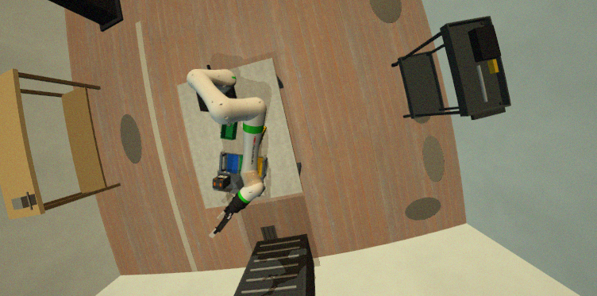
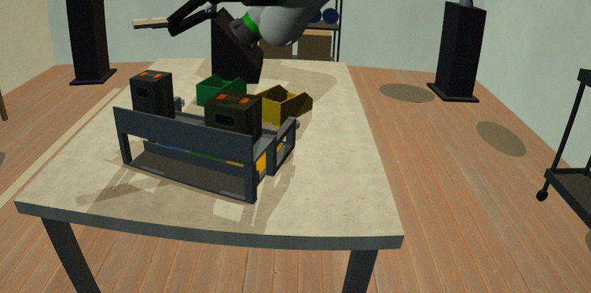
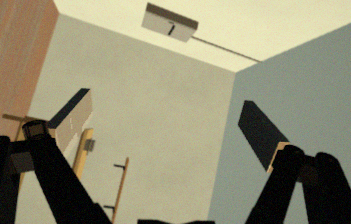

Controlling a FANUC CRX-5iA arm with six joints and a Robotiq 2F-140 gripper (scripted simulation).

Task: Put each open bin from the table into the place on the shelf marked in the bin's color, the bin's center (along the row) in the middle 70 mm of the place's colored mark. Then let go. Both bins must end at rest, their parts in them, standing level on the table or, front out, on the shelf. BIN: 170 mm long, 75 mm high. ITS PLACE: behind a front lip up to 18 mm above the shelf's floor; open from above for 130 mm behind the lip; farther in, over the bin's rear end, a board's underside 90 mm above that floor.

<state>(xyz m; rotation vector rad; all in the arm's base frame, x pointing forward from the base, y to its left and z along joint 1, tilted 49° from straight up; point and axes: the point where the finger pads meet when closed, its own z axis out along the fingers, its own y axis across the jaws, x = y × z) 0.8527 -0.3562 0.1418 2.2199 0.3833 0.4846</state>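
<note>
Looking down from the top view, the white arm (image 1: 233,109) reaches across the table (image 1: 196,159), hiding much of what stands on it. The shelf (image 1: 223,164) shows beside the forearm with a blue patch in it, and a dark box (image 1: 221,182) with orange marks sits at the shelf's end. The green bin (image 1: 229,130) peeks out from under the arm just beside the shelf, and a sliver of the yellow bin (image 1: 261,166) shows on the arm's other side. The end effector (image 1: 221,222) points out past the table's edge, over the wooden floor.

From the exterior view, the shelf (image 2: 198,141) stands on the table (image 2: 331,191) with two dark boxes (image 2: 233,115) on its top board and blue, green and yellow marks along its lower front. The green bin (image 2: 219,88) and yellow bin (image 2: 283,104) both rest on the table right behind the shelf, side by side with a gap between them. The end effector (image 2: 165,13) hangs high above the shelf, its fingers spread wide with nothing between them.

At the wrist view, the end effector (image 3: 173,145) shows both fingers far apart, aimed at bare walls and ceiling; neither bin is in sight.
</note>
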